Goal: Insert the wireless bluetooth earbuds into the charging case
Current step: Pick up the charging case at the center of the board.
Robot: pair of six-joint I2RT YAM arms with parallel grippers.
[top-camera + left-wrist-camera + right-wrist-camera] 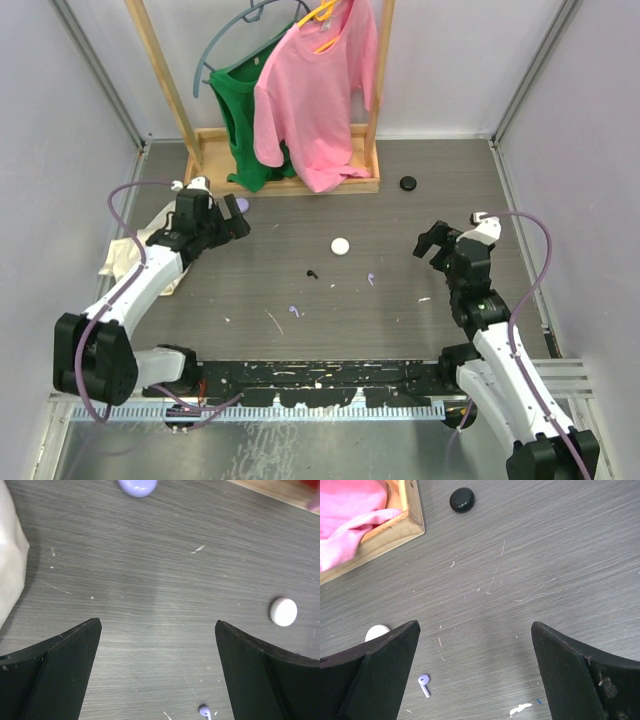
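Top view first. My left fingers (224, 224) are spread and hold nothing, hovering near the lilac oval charging case (243, 204). My right fingers (433, 246) are equally spread and empty, well apart from everything. The round white charging case (340, 245) sits mid-tabletop (480, 200), and the round black charging case (407, 183) lies by the wooden clothes rack (290, 160). The earbuds lie loose in front of the white case: a tiny black stemmed earbud (312, 272), a lilac stemmed earbud (371, 279) and a second lilac earbud (294, 311).

Left wrist now. The lilac oval charging case (136, 486) is at the top edge and the round white charging case (283, 612) off to the right. One lilac bud (203, 710) shows at the bottom edge; I cannot tell which of the two it is. All three cases look closed, so I judge one needs opening first.

Right wrist. The lilac stemmed earbud (424, 684) lies flat, just inside my left-hand finger (380, 670). To pick it well, I'd centre it between the fingers, come straight down and pinch across the stem. It is so small that an off-centre squeeze would probably flick it away.
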